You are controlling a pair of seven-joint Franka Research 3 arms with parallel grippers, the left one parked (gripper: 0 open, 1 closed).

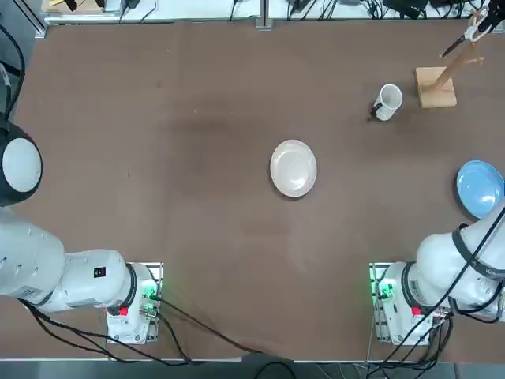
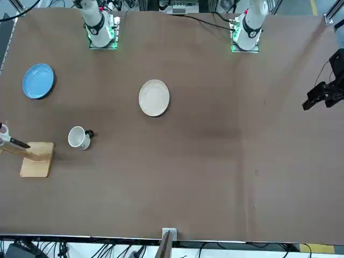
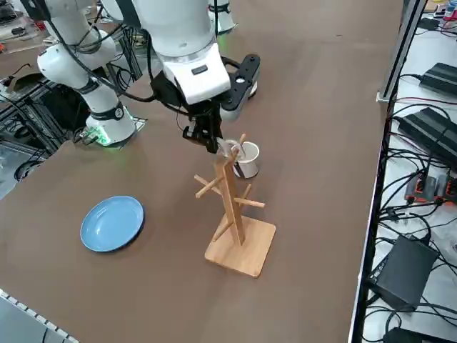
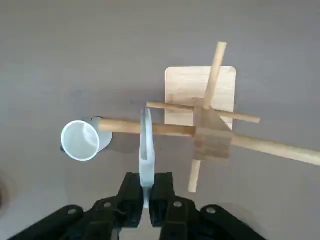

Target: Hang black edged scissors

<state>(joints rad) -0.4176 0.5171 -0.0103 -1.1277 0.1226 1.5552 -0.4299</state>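
White plate (image 1: 293, 168) shows whole from overhead, while the hand is cut off. From the front, the rack (image 2: 36, 159) is cropped. At the wrist, the hand (image 4: 146, 192) pinches the scissors (image 4: 147, 155), blades hidden, beside a peg (image 4: 127, 126).

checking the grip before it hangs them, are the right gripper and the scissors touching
Touching: the right wrist view shows the right gripper shut on the scissors, one finger against each side.
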